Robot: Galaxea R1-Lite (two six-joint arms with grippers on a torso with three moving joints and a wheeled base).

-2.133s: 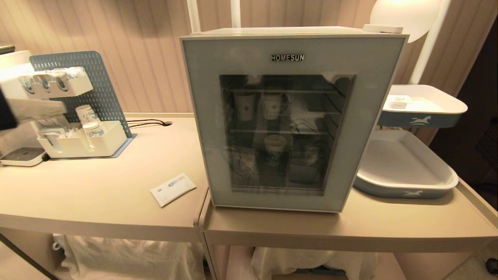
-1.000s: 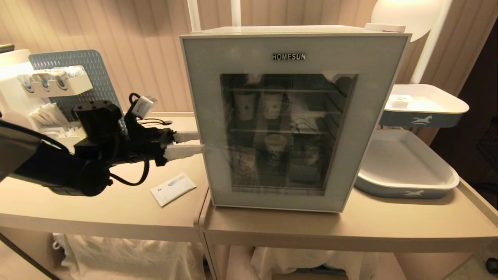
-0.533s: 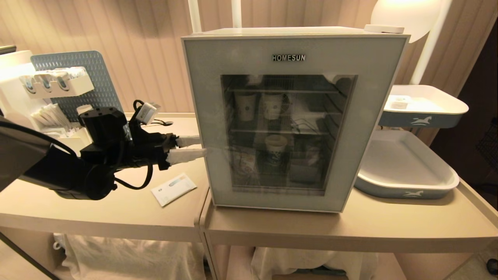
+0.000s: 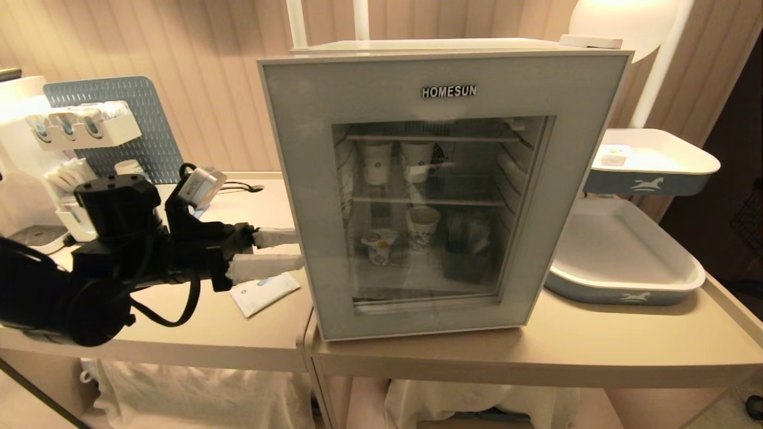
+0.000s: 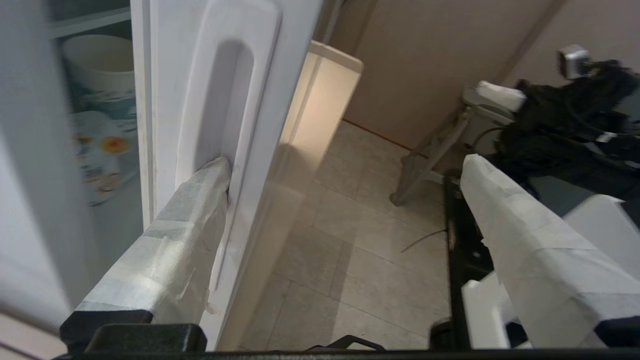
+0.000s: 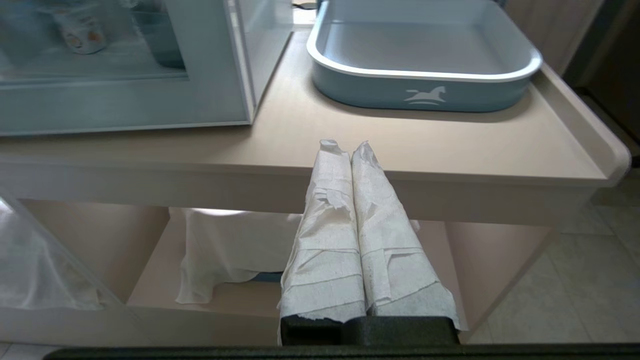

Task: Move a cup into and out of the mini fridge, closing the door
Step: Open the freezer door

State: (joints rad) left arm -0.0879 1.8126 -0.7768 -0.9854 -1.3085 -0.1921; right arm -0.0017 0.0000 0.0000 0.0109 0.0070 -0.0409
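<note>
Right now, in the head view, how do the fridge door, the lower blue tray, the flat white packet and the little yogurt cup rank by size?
1. door
2. lower blue tray
3. white packet
4. yogurt cup, seen through the glass, farther back, so it may look smaller than it is.

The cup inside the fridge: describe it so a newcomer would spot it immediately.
Look through the dark glass of the mini fridge door, down to the lowest level. The cup stands left of a taller patterned paper cup; it is squat, sealed flat on top and orange-labelled.
</note>
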